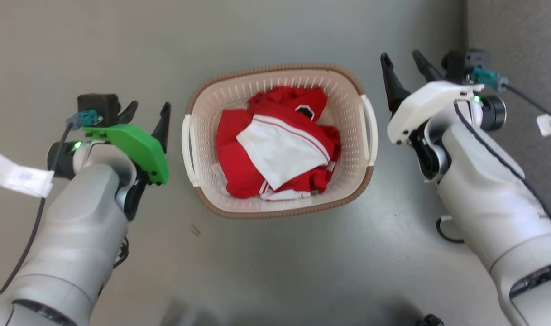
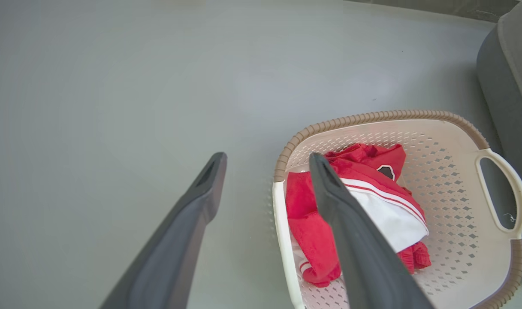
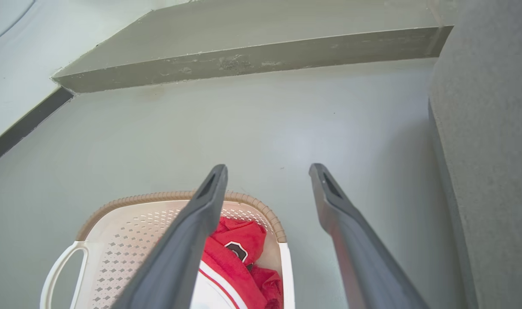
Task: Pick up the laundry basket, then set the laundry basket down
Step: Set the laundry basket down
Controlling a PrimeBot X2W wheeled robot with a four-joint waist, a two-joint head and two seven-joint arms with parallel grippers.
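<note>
- The laundry basket [image 1: 280,67] sits on the grey floor [image 1: 275,271] between the 2 arms, with a crumpled red and white garment [image 1: 275,149] inside it.
- The left gripper [image 1: 148,111] hangs just beside the basket's left handle [image 1: 188,149], fingers spread apart and holding nothing.
- The right gripper [image 1: 400,56] hovers near the right handle [image 1: 370,131], likewise spread and empty.
- To the right of that arm stands grey upholstered furniture [image 1: 519,36].

Head camera facing straight down, wrist cameras lower at either side, all sharing the laundry basket [image 1: 275,209]
</note>
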